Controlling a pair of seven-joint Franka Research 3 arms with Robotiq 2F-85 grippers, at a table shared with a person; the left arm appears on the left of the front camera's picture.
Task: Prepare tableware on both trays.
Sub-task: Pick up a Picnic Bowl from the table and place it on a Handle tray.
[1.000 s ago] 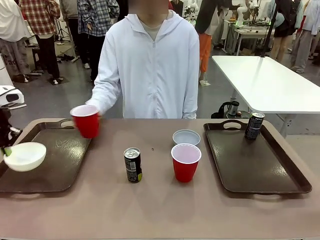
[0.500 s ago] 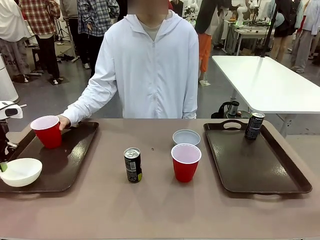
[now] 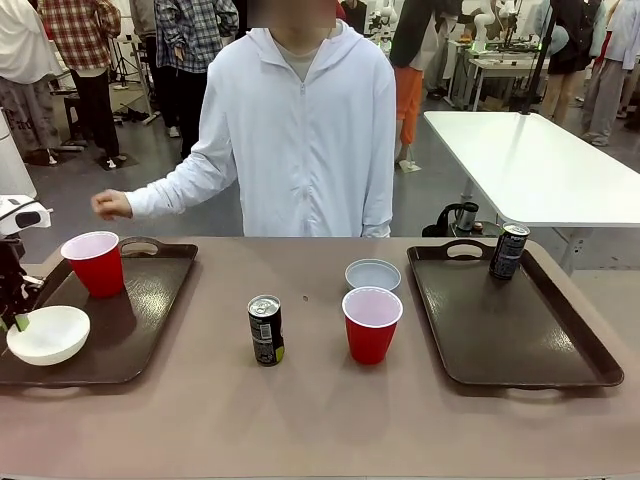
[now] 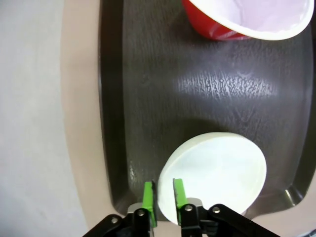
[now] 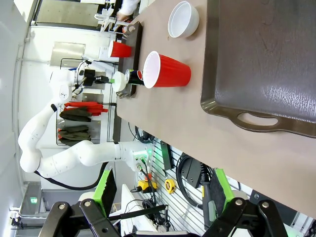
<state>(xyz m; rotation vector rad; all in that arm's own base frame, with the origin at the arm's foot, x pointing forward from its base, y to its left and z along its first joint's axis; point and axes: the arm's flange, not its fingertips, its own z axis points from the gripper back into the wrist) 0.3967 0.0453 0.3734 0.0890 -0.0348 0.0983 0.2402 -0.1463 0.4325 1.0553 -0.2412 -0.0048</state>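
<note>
1. The left pincer (image 4: 163,195) has its pads pressed close on the rim of the white bowl (image 3: 48,334), which sits mouth up in the left tray's (image 3: 150,300) near-left corner.
2. A red cup (image 3: 95,263) stands upright at that tray's far end.
3. The right pincer (image 5: 162,192) is spread wide and holds nothing.
4. The right tray (image 3: 500,340), long axis near to far, carries an upright can (image 3: 508,251) at its far end.
5. On the bench (image 3: 300,420) between the trays stand a second can (image 3: 265,330), a second red cup (image 3: 371,324) and the grey-blue bowl (image 3: 372,274), all upright.

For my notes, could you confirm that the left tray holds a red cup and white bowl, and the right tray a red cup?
Not quite: the front view shows the right tray holding a black can, not a red cup.
</note>
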